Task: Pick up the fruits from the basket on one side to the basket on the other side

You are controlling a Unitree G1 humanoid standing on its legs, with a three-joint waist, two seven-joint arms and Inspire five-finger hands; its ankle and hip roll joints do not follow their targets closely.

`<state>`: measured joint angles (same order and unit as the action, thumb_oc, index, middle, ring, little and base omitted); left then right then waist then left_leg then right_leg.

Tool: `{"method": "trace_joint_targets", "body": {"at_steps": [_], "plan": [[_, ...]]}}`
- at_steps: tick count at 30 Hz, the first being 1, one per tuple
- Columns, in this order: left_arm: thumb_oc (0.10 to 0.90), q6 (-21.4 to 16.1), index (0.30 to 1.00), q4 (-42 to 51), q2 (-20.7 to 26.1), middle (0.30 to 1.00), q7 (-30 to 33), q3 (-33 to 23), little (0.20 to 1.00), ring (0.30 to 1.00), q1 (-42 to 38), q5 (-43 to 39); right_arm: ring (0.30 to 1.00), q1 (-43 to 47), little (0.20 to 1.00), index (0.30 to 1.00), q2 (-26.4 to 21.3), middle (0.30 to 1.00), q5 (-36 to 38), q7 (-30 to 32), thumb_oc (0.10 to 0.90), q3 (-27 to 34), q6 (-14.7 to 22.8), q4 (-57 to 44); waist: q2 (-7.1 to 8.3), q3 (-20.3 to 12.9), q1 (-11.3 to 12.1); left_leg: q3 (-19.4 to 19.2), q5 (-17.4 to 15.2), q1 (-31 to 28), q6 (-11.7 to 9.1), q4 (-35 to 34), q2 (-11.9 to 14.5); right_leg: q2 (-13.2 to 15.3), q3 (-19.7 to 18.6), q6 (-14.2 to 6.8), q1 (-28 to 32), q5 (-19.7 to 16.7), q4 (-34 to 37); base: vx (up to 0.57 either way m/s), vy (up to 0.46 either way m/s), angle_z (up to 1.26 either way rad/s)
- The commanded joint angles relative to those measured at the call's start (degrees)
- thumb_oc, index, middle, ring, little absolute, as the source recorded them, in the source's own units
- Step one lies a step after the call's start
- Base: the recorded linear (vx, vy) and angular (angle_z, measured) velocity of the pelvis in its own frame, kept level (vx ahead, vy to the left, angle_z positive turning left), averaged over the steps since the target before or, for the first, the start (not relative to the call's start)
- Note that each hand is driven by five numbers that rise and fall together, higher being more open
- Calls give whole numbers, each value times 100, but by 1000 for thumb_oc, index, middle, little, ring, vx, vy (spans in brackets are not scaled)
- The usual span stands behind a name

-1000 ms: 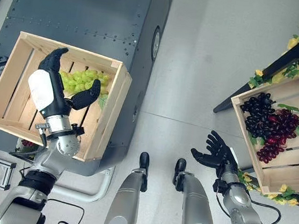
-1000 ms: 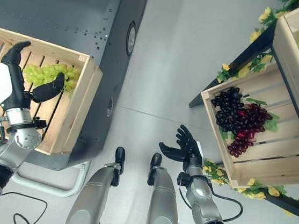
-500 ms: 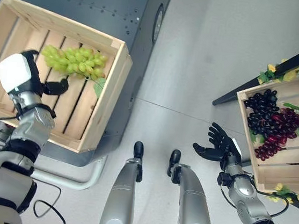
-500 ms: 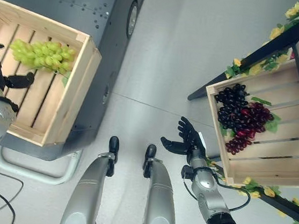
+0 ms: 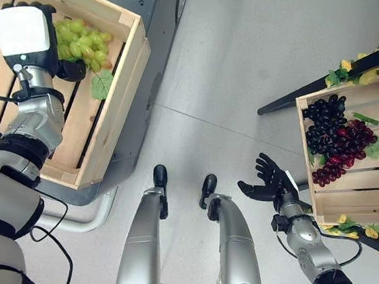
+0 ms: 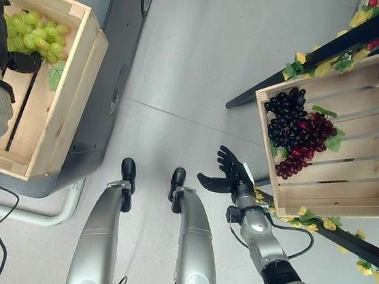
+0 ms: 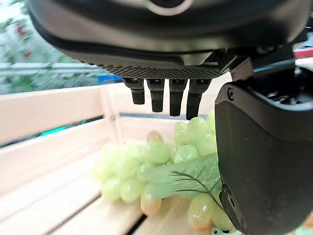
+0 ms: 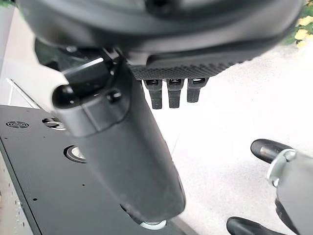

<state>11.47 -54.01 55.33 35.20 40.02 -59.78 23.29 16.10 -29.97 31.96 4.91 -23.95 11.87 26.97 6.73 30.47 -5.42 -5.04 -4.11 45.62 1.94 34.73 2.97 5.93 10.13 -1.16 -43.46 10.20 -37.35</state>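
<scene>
Both eye views look steeply down from the head, sharing the left crate and the right crate. Each wrist camera sits very close, peering along its hand: the left over green grapes, the right toward the floor.

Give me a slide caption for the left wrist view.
Robot hand poised over green grapes lying in a wooden crate.

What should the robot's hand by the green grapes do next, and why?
Probably curl its fingers around the green grapes. The left hand hangs open right over the bunch in the wooden crate, and nothing is gripped yet. The right hand waits open.
</scene>
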Motion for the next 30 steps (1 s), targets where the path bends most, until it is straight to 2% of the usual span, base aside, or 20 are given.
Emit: {"method": "trace_joint_targets", "body": {"at_steps": [1,2,6,7,8,10,12,13,14,16,22,26,27,28,30], "plan": [[800,147,900,26,680,900,-331,-91,900,900,-564,311,900,1,900,900,-396,900,152,-191,800,254,510,-306,-20,-67,65,-449,-472,-500,157,-28,-6,-195,15,111,343,-434,386,0,0,0],[800,162,900,17,704,900,-590,5,900,900,-597,281,900,29,900,900,-419,900,172,-183,800,276,484,-309,-36,-67,57,-474,-473,-477,162,-41,-3,-188,16,98,305,-449,393,-20,32,-1],[800,163,900,-22,755,900,-837,78,900,900,-590,280,900,-85,900,900,-451,900,248,-150,800,369,416,-336,-60,-67,28,-469,-601,-573,116,-31,-12,-185,0,31,397,-375,425,20,30,-4],[800,165,900,-19,764,900,-845,59,900,900,-665,282,900,-39,900,900,-462,900,247,-147,800,412,403,-341,-60,-67,10,-509,-488,-433,152,-47,-5,-171,19,81,258,-471,453,29,20,-5],[800,127,900,-48,755,900,-883,94,900,900,-641,257,900,-124,900,900,-457,900,242,-146,800,407,402,-336,-64,-67,6,-470,-611,-572,114,-36,-11,-178,-6,26,391,-374,442,21,5,-4],[800,-59,900,-93,761,900,-1133,199,900,900,-767,245,900,-147,900,900,-469,900,252,-147,800,432,429,-318,-64,-67,-19,-480,-591,-536,117,-52,-5,-169,3,31,359,-404,483,31,2,-2],[800,16,900,-61,731,900,-1592,317,900,900,-820,210,900,-198,900,900,-484,900,255,-162,800,473,444,-344,-64,-67,-28,-479,-603,-547,105,-77,-14,-165,8,4,367,-418,528,-17,-7,2],[800,24,900,-49,749,900,-1657,329,900,900,-909,197,900,-133,900,900,-492,900,256,-161,800,511,443,-358,-61,-67,-40,-518,-480,-393,145,-100,-12,-153,31,57,216,-521,559,10,-12,5],[800,74,900,-34,723,900,-1909,393,900,900,-886,159,900,-200,900,900,-487,900,245,-139,800,504,441,-395,-66,-67,-39,-476,-587,-531,108,-120,-28,-166,8,2,343,-434,569,0,0,0],[800,80,900,-54,704,900,-2344,380,900,900,-841,24,900,-219,900,900,-480,900,214,-113,800,528,466,-417,-89,-67,-47,-483,-580,-549,109,-167,-41,-166,5,-9,345,-442,607,34,-3,1],[800,-348,900,44,553,900,-3591,121,900,900,-505,-836,900,-195,900,900,-459,900,141,-3,800,651,352,-467,-158,-67,-45,-514,-562,-585,120,-254,-73,-148,21,-17,359,-436,669,0,0,0],[800,-521,900,112,384,900,-4077,-73,900,900,-313,-1002,900,-162,900,900,-455,900,133,-49,800,742,307,-394,-222,-67,-53,-535,-550,-642,133,-306,-93,-130,4,-11,374,-411,656,0,0,0],[472,-635,408,95,364,408,-4156,-69,408,408,-331,-963,900,-171,900,900,-455,900,131,-72,800,751,329,-377,-238,-67,-63,-548,-550,-673,136,-318,-94,-124,-3,-12,391,-403,653,0,0,0],[400,-712,300,88,361,300,-4180,-47,300,300,-344,-949,900,-175,900,900,-456,900,131,-75,800,752,332,-381,-243,-67,-68,-555,-552,-689,140,-324,-89,-120,-6,-11,398,-399,649,0,0,0],[400,-812,300,117,372,300,-4189,3,300,300,-372,-986,900,-193,900,900,-459,900,138,-78,800,756,357,-379,-259,-67,-73,-561,-557,-713,144,-317,-92,-118,-18,-11,415,-393,637,0,0,0]]}}
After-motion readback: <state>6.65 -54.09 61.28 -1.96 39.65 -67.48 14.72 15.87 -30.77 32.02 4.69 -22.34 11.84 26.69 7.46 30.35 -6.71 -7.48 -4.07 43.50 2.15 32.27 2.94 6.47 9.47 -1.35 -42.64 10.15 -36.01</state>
